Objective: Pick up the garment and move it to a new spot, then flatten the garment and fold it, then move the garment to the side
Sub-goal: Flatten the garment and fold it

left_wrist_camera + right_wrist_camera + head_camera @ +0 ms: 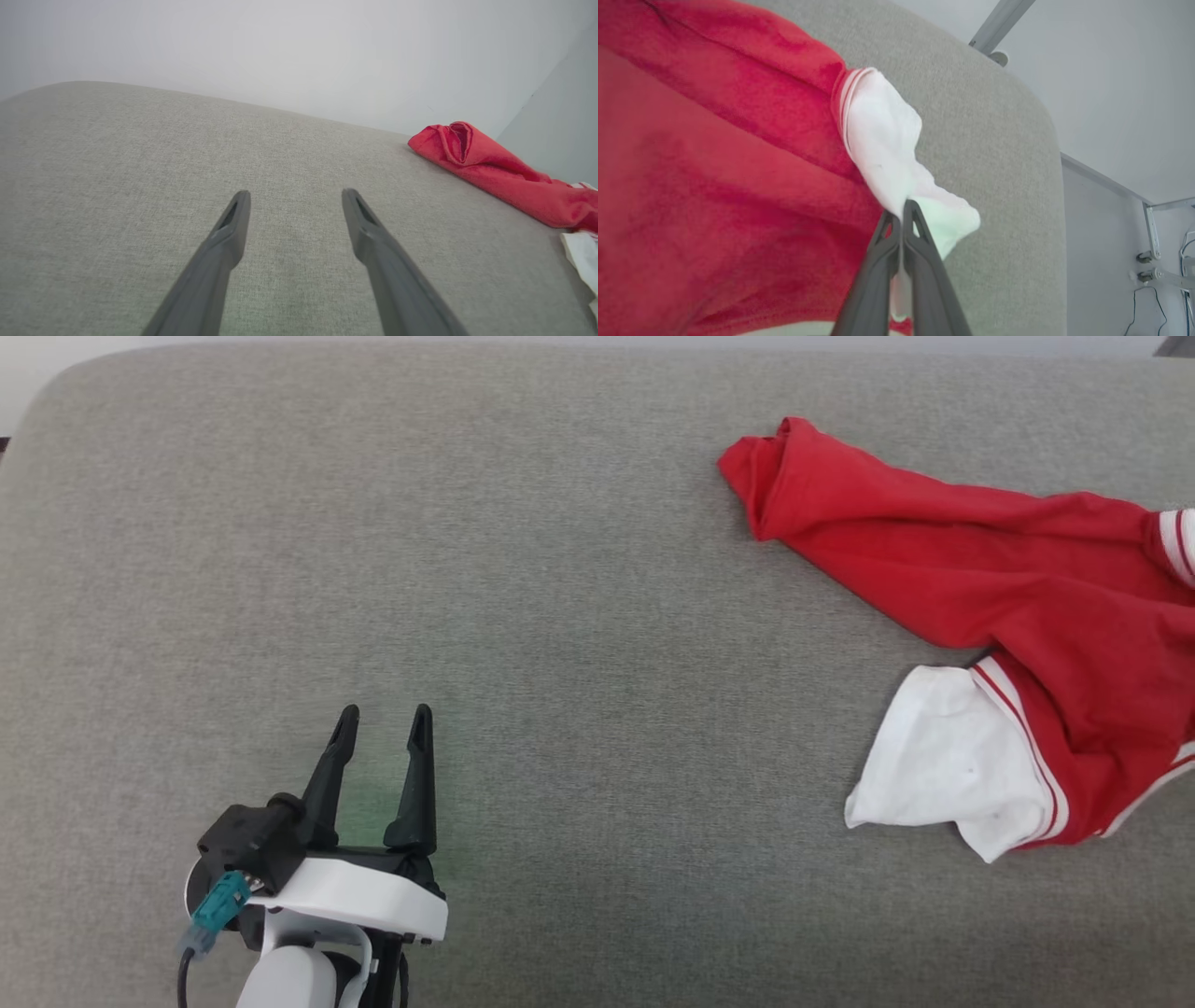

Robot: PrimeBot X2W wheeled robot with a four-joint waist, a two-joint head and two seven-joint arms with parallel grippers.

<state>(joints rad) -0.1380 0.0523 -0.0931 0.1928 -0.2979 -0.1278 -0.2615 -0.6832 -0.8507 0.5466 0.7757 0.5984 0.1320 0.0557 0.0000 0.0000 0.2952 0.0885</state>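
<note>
The garment [1008, 569], a red shirt with white sleeves, lies crumpled at the right of the grey cushion [523, 616] and runs off the head view's right edge. One white sleeve [943, 756] spreads toward the front. In the right wrist view my right gripper [903, 210] is shut, its fingers pinching a white sleeve [887, 140] of the garment [714, 186]. My left gripper [383, 723] stands open at the lower left over bare cushion, far from the cloth. In the left wrist view its fingers [233, 224] are spread with nothing between them, and the garment [495, 172] lies to the right.
The cushion's far edge meets a pale wall [280, 56]. Beyond its rounded right end, the right wrist view shows a metal frame [999, 23] and cables [1157, 275] on the wall. Bare grey cushion spans the middle and left.
</note>
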